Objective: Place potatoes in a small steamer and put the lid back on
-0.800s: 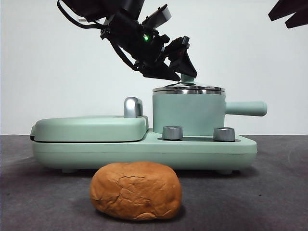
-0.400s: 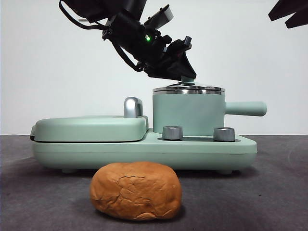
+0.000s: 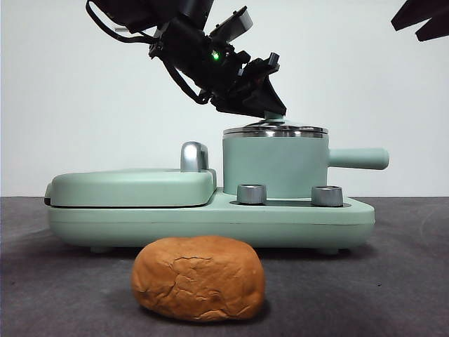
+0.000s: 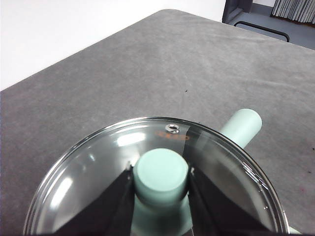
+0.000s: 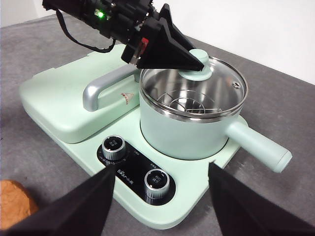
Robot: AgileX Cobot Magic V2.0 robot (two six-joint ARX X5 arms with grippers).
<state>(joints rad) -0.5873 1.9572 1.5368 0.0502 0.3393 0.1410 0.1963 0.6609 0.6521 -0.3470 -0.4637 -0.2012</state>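
The orange-brown, crusty bread roll [image 3: 198, 278] lies on the dark table in front of the appliance; its edge also shows in the right wrist view [image 5: 15, 204]. The mint-green small steamer [image 3: 275, 165] [image 5: 182, 132] stands on the base with its side handle pointing right. Its glass lid [image 3: 275, 130] [image 4: 98, 167] [image 5: 216, 81] rests on the steel rim. My left gripper [image 3: 270, 109] [image 4: 160, 172] [image 5: 197, 61] reaches down from the upper left and is shut on the lid's mint-green knob. My right gripper [image 5: 161, 167] hangs open high above the base, seen as a black tip [image 3: 421, 17].
The mint-green base [image 3: 210, 217] carries two steel dials [image 3: 251, 194] [image 3: 326, 195] below the pot. Left of the pot lies the flat griddle lid [image 3: 130, 186] with a chrome handle [image 3: 193, 156]. A steel rack [image 5: 189, 105] sits inside the pot.
My left gripper has closed on the knob. The lid, the pot and the bread roll have stayed where they were.
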